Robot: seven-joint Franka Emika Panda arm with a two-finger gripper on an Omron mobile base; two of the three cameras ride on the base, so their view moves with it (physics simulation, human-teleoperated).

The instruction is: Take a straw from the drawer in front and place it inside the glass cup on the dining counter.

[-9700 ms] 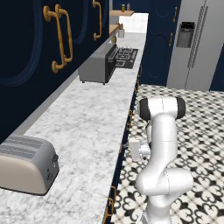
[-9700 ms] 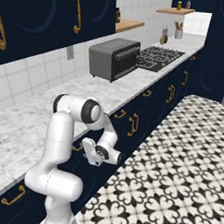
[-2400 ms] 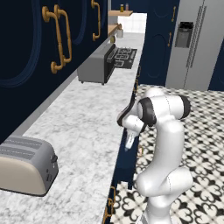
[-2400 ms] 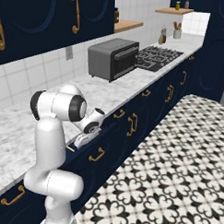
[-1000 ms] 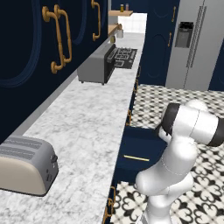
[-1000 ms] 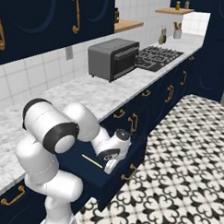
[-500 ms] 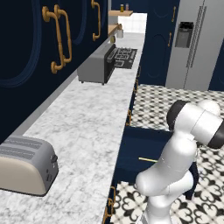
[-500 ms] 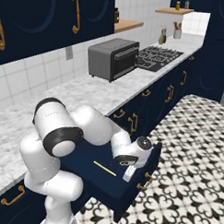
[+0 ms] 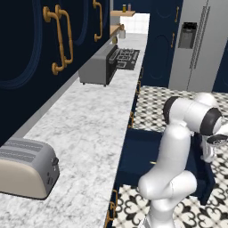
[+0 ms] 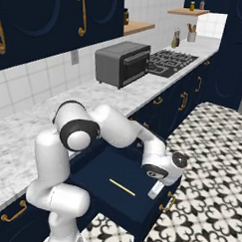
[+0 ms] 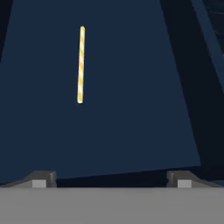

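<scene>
Currently my claw (image 10: pixel 155 190) hangs at the front edge of the drawer (image 10: pixel 98 177), just beside its front wall and above the gold handle (image 10: pixel 167 202). In the hand view the two fingertips (image 11: pixel 42 178) stand wide apart with nothing between them: the claw is open and holds nothing.

The straw (image 11: pixel 81 64) lies flat on the bare navy floor of the drawer, touching nothing else. Relative to the claw it lies ahead of the fingertips and off to the left-hand side of the hand view, nearer the left fingertip than the right one, and well clear of both. Its long axis runs almost straight away from the claw, close to perpendicular to the line joining the two fingertips. From the right base view the straw (image 10: pixel 122 187) sits near the middle of the drawer floor, between the claw and my lower body.

Judgement: the coming move calls for a forward reach with a leftward shift to centre the straw between the fingertips, then a descent. The present wrist roll looks suitable, since the fingers would close across the thin axis.

Risk, as judged: the straw is thin and flat on the floor, so a shallow descent may close above it.
</scene>
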